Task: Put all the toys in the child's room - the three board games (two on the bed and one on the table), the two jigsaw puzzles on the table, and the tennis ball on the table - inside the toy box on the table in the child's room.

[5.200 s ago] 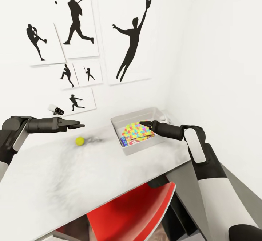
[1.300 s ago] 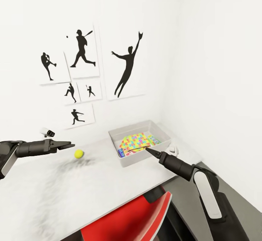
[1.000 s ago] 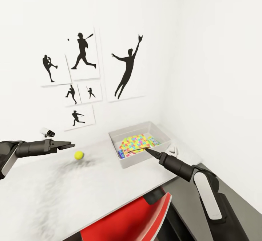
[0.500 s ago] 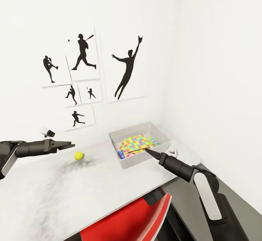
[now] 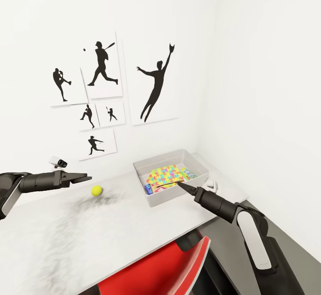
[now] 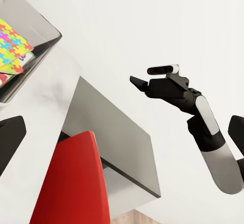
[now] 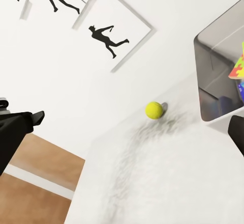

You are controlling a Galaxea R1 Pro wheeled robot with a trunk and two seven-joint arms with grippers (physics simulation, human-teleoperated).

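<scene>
On the light grey table (image 5: 111,228) the tennis ball (image 5: 96,190) lies a short way in front of my left gripper (image 5: 85,179), which hovers open well above the tabletop, its fingers (image 6: 10,142) spread wide. The toy box (image 5: 176,194) stands at the table's right end with a jigsaw puzzle (image 5: 164,174) on top and board games (image 5: 189,172) under it. My right gripper (image 5: 182,184) is open at the box's near rim, empty. From the right wrist I see the ball (image 7: 154,109) and the box (image 7: 216,76).
A red chair (image 5: 165,268) is tucked under the table's front edge. The lower dark grey table section (image 5: 290,241) runs along the right wall. A small white object (image 5: 213,184) lies right of the box. Sports pictures hang on the back wall.
Since five seconds ago the camera has pulled back, and my right gripper has withdrawn from over the box to its near rim. Nothing has moved in the last second.
</scene>
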